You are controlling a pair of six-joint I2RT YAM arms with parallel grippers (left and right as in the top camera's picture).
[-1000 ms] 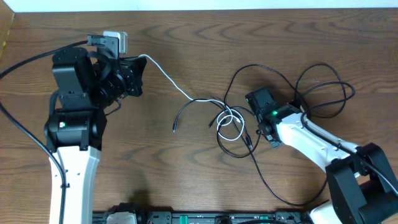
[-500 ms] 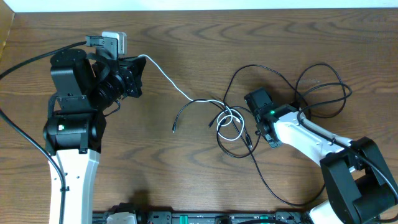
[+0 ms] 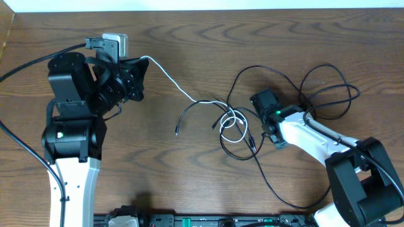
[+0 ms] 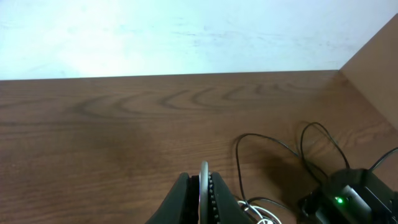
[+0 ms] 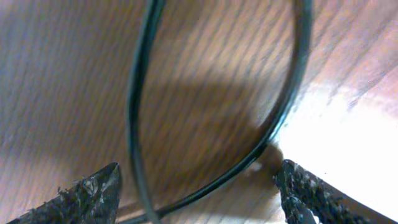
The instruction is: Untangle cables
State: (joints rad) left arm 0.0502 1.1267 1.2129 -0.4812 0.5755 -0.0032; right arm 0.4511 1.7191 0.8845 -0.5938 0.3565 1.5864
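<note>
A white cable (image 3: 170,81) runs from my left gripper (image 3: 142,70) down to a knot (image 3: 233,124) at the table's middle, where it loops with thin black cables. My left gripper is shut on the white cable's end, seen edge-on between the fingers in the left wrist view (image 4: 203,183). More black cable loops (image 3: 328,94) lie at the right. One loose black end (image 3: 177,130) points left. My right gripper (image 3: 264,102) sits low just right of the knot. It is open, with a black cable (image 5: 140,112) curving between its fingertips (image 5: 93,190).
A thick black arm wire (image 3: 25,63) trails at the far left. A wooden side panel (image 3: 6,31) stands at the top left. A dark equipment rail (image 3: 189,221) runs along the front edge. The white wall (image 4: 186,31) lies beyond the table's far edge.
My left arm has stayed nearly still while holding the white cable. My right gripper has barely shifted by the knot. The cables lie as before.
</note>
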